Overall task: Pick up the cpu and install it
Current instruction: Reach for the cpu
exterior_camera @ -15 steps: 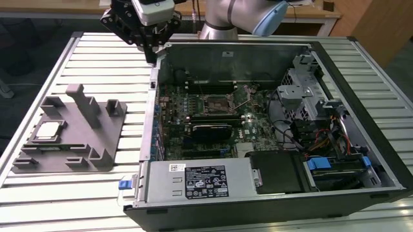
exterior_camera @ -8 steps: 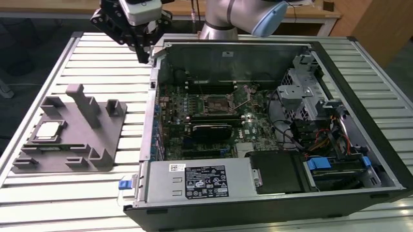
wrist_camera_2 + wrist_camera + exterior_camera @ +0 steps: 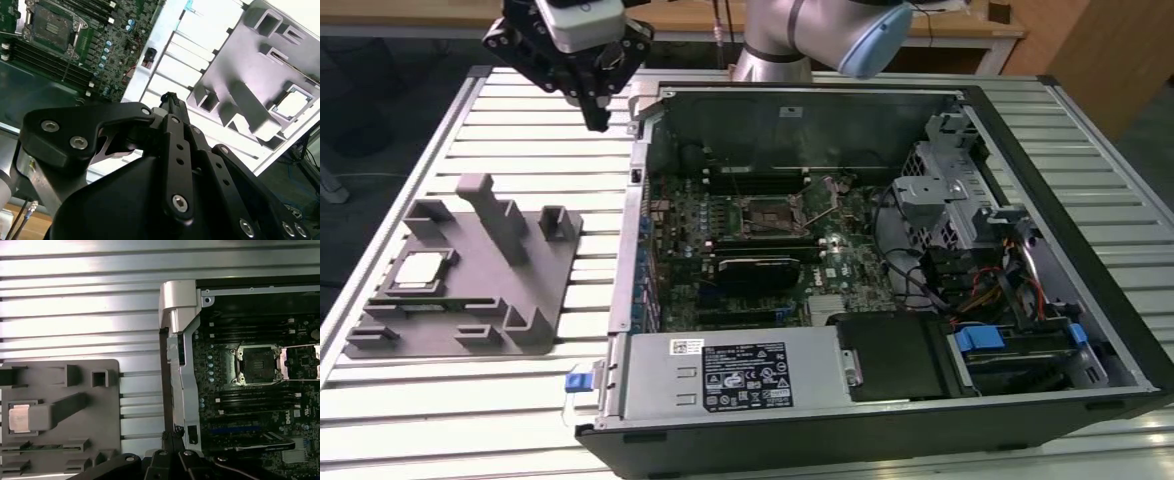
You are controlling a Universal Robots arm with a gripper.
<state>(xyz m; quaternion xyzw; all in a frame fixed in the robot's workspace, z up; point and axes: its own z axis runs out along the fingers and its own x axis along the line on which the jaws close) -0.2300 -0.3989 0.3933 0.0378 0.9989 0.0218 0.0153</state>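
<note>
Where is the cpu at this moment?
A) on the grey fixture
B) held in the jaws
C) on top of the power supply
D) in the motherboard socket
A: the cpu lies in a recess of the fixture, well apart from the gripper, which hangs by the case's corner.

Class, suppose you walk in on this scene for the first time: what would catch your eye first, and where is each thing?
The open computer case fills the exterior view's right, the motherboard socket at its middle. On the exterior view's left the silvery cpu lies in a grey fixture. The black tool hangs shut and empty, high between fixture and case.
</note>
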